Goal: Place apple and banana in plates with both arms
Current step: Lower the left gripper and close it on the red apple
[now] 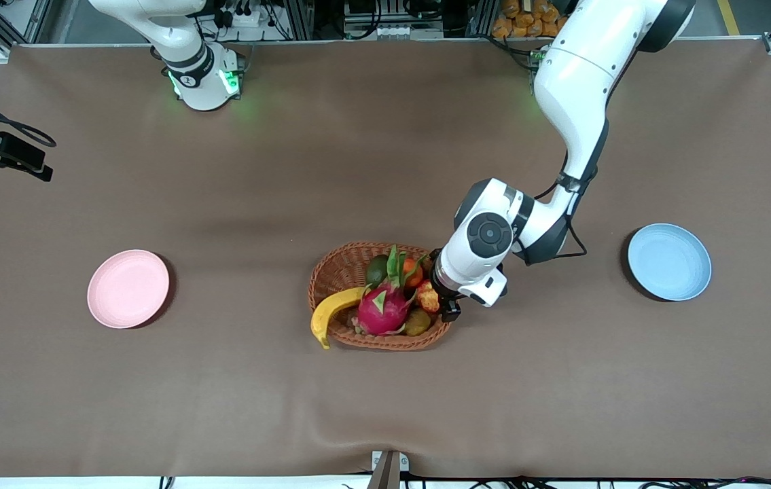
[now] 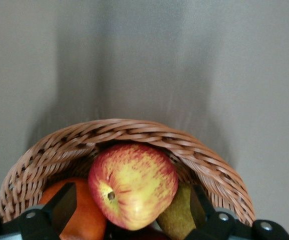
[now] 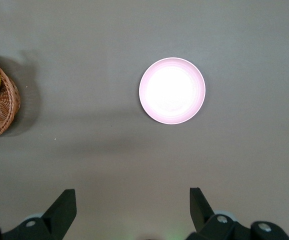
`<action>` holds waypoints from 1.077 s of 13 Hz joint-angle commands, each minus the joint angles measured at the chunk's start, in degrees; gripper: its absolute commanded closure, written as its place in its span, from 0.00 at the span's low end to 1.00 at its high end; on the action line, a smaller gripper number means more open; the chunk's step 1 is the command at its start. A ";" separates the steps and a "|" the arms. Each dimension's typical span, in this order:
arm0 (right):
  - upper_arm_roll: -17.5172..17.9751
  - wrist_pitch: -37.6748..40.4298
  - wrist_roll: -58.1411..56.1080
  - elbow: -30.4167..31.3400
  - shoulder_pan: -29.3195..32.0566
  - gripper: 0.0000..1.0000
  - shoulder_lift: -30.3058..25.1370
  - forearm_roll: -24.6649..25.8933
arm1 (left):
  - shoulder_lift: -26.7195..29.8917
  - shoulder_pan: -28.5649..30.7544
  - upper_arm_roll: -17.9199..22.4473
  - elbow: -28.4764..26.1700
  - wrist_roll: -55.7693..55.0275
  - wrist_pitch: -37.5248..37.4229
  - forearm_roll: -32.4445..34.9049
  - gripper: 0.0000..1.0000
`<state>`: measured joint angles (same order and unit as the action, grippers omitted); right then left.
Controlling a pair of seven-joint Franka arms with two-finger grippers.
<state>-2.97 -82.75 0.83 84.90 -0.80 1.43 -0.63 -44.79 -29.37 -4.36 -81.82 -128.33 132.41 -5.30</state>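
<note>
Left arm reaches down to the wicker basket at mid-table; the left gripper sits low at the basket's end toward the left arm, fingers spread wide with the apple between them, nothing clamped yet. From the left wrist view the pads look just clear of the apple's skin on both sides, though contact on the hidden lower part cannot be ruled out. Apple lies in the basket against the rim, crowded by an orange fruit and a greenish-brown fruit. Banana rests on the basket's rim toward the right arm's end, its tip hanging over toward the front camera, beside the dragon fruit. Pink plate lies well apart toward the right arm's end, blue plate well apart toward the left arm's end; both bare. Right gripper waits high above bare table near the pink plate, jaws wide open and empty. Step in hand, by my reading: the left arm's grasp on the apple, task barely begun. Next move calls for closing squarely across the apple without nudging its neighbours, then a straight lift clear of the rim before carrying toward the blue plate; the right arm has the banana to fetch.
</note>
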 commanded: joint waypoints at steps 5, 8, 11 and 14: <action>-0.11 0.14 0.48 0.09 -0.26 0.00 -0.37 -0.51 | -3.20 -0.60 0.32 2.45 -0.78 0.92 -0.85 0.00; -0.11 0.14 0.48 0.09 -0.26 0.00 -0.37 -0.51 | -3.64 -0.87 0.32 2.54 -0.69 1.09 -0.85 0.21; -0.11 0.05 0.48 0.09 -0.26 0.00 -0.37 -0.51 | -3.12 -0.87 0.23 2.54 -0.08 1.00 -0.85 1.00; -0.11 -0.39 0.48 0.01 -0.26 0.00 -0.29 -0.51 | 0.39 -0.34 0.23 2.54 1.24 -1.18 -0.41 1.00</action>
<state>-2.97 -82.81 0.83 84.90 -0.80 1.43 -0.63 -47.12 -29.68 -4.36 -79.67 -127.94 132.97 -5.31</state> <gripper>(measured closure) 0.000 0.163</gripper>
